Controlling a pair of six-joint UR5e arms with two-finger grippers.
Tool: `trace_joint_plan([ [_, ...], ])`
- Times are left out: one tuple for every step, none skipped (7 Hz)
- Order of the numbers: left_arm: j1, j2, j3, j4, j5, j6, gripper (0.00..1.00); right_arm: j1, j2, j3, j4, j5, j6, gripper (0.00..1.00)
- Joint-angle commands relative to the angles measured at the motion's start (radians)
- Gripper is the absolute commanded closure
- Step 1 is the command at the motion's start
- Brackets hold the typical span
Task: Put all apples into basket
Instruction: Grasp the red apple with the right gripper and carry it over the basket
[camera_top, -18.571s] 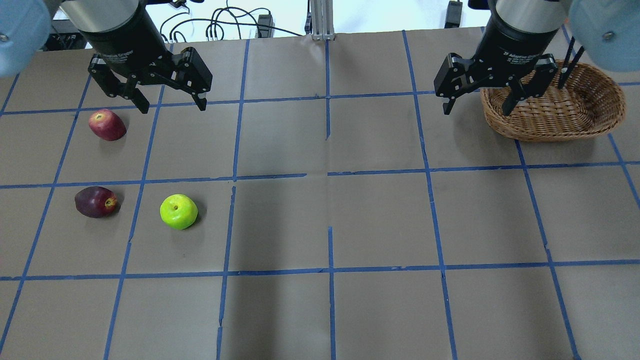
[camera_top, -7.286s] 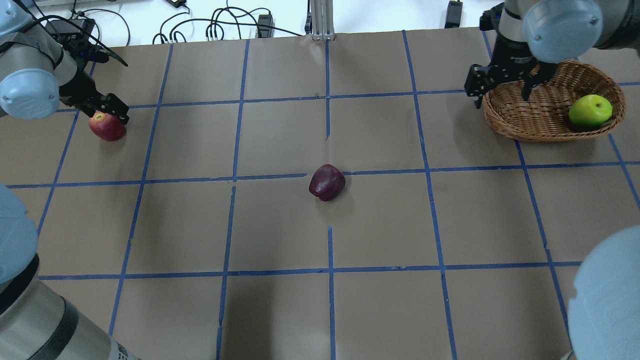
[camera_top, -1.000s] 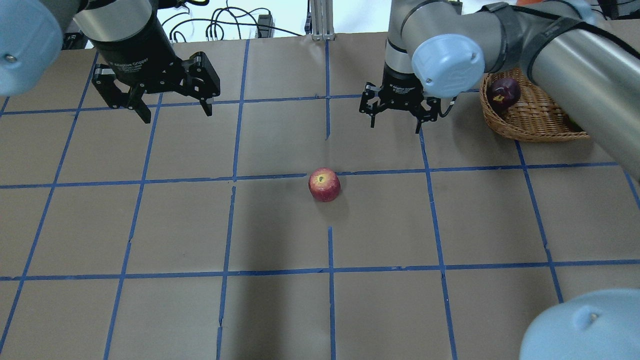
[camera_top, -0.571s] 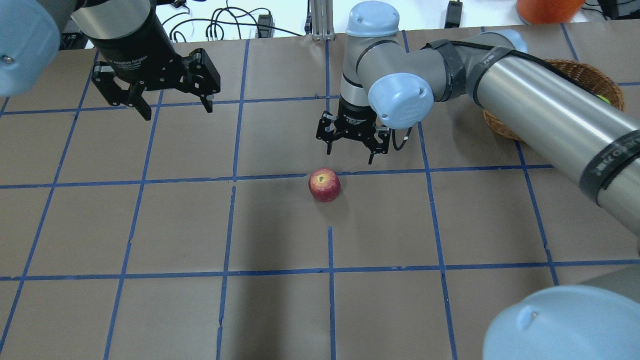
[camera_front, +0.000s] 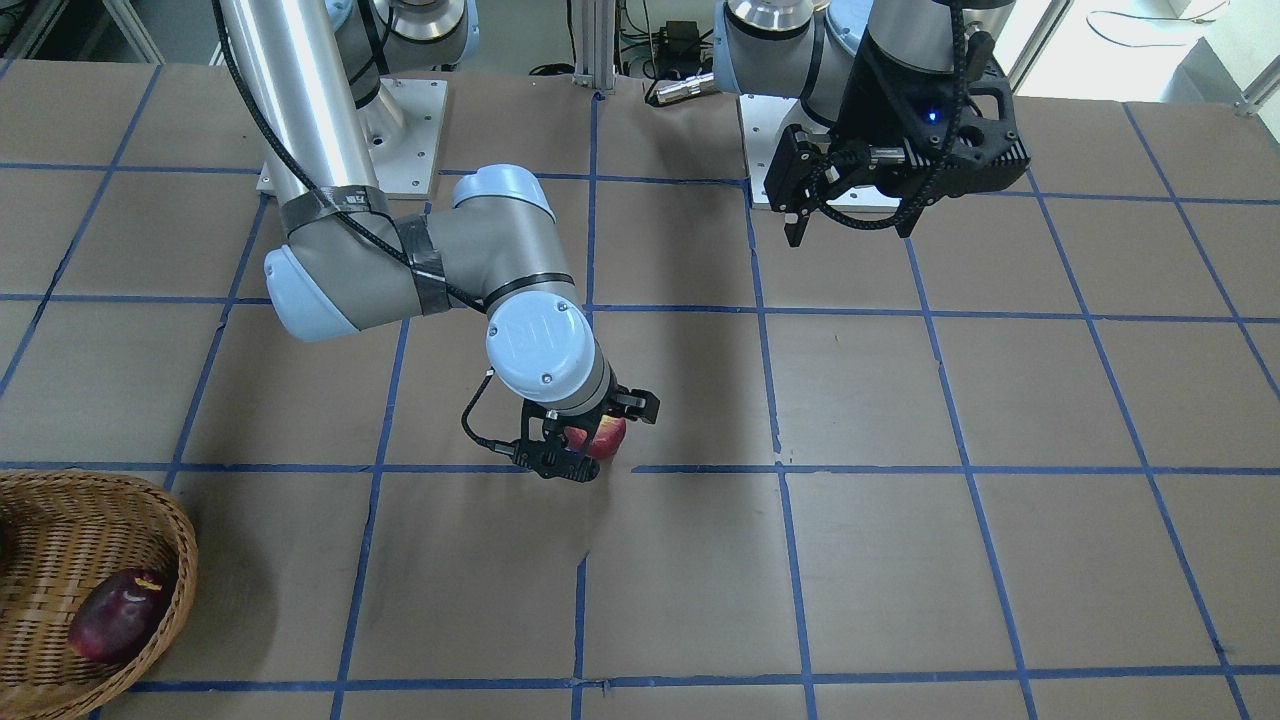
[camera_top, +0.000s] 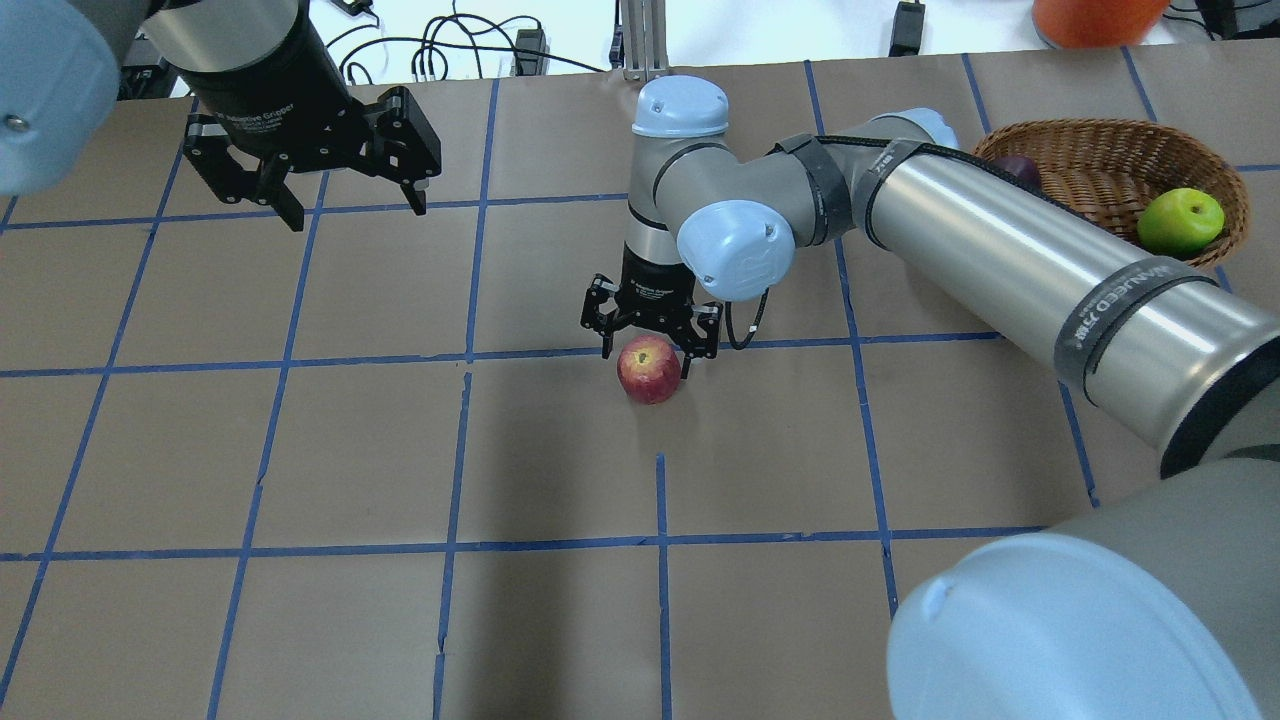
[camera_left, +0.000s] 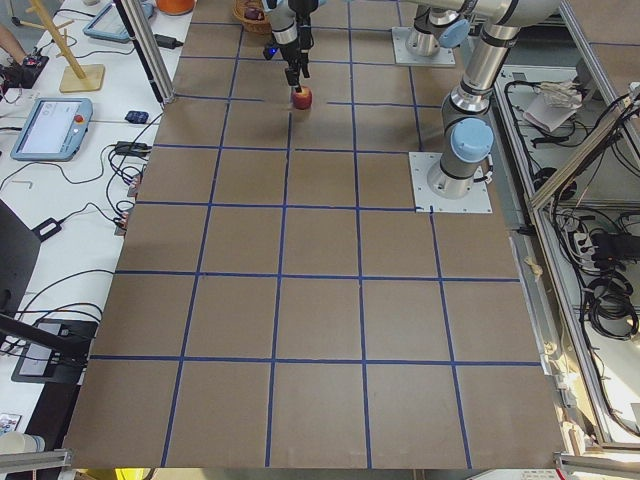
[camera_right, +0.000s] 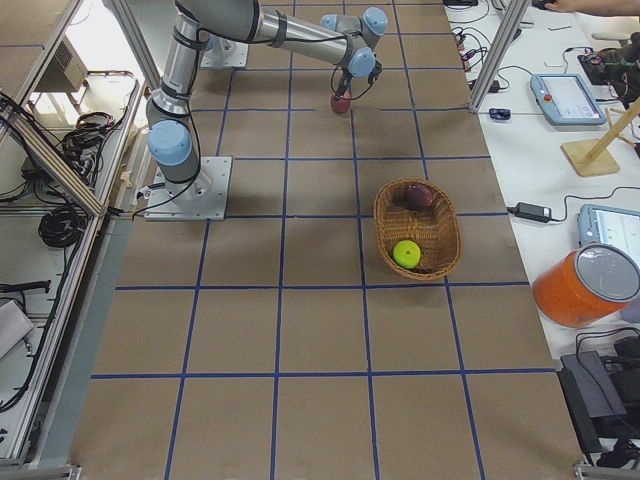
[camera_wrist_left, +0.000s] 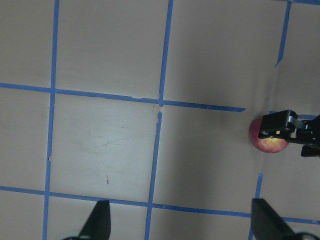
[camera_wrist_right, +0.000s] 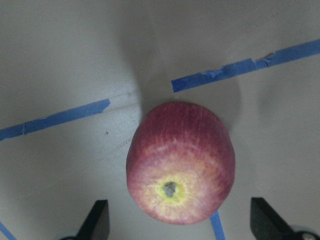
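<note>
The red apple (camera_top: 649, 369) stands stem up at the table's middle; it also shows in the front view (camera_front: 603, 437) and the right wrist view (camera_wrist_right: 180, 170). My right gripper (camera_top: 647, 352) is open, lowered over it, one finger on each side without touching. The wicker basket (camera_top: 1090, 128) sits at the far right and holds the yellow-green apple (camera_top: 1180, 221) and the maroon apple (camera_front: 118, 617), which the right arm partly hides in the overhead view. My left gripper (camera_top: 355, 212) is open and empty, high above the far left of the table.
The right arm's long forearm (camera_top: 1010, 250) stretches across the right half of the table, from the near right corner to the middle. Cables (camera_top: 450, 50) and a metal post (camera_top: 640, 40) stand past the far edge. An orange bucket (camera_right: 590, 285) stands off the table.
My right gripper has swung left and nearer from beside the basket and come down around the red apple. The left gripper has stayed put, and the apple has moved from the left of the table to its middle.
</note>
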Motion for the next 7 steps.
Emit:
trace_joint_plan([
  [0.000,0.002,0.000,-0.001,0.004,0.000,0.00,0.012,0.035,0.005,-0.028,-0.010,0.007,0.00],
  [0.000,0.000,0.000,0.000,0.004,0.000,0.00,0.009,0.034,0.006,-0.031,-0.019,0.011,0.55],
  [0.000,0.002,0.000,0.000,0.006,0.000,0.00,-0.003,0.026,0.006,-0.029,-0.022,0.014,1.00],
  [0.000,0.002,0.000,0.000,0.007,0.000,0.00,-0.006,0.014,-0.012,-0.032,-0.039,0.016,1.00],
  [0.000,0.002,0.000,0.000,0.007,0.000,0.00,-0.031,-0.042,-0.012,-0.026,-0.122,-0.005,1.00],
  [0.000,0.002,0.000,0.000,0.003,0.000,0.00,-0.095,-0.108,-0.006,0.000,-0.158,-0.045,1.00],
  [0.000,0.002,0.000,0.000,0.003,0.000,0.00,-0.185,-0.178,-0.008,0.080,-0.174,-0.168,1.00],
])
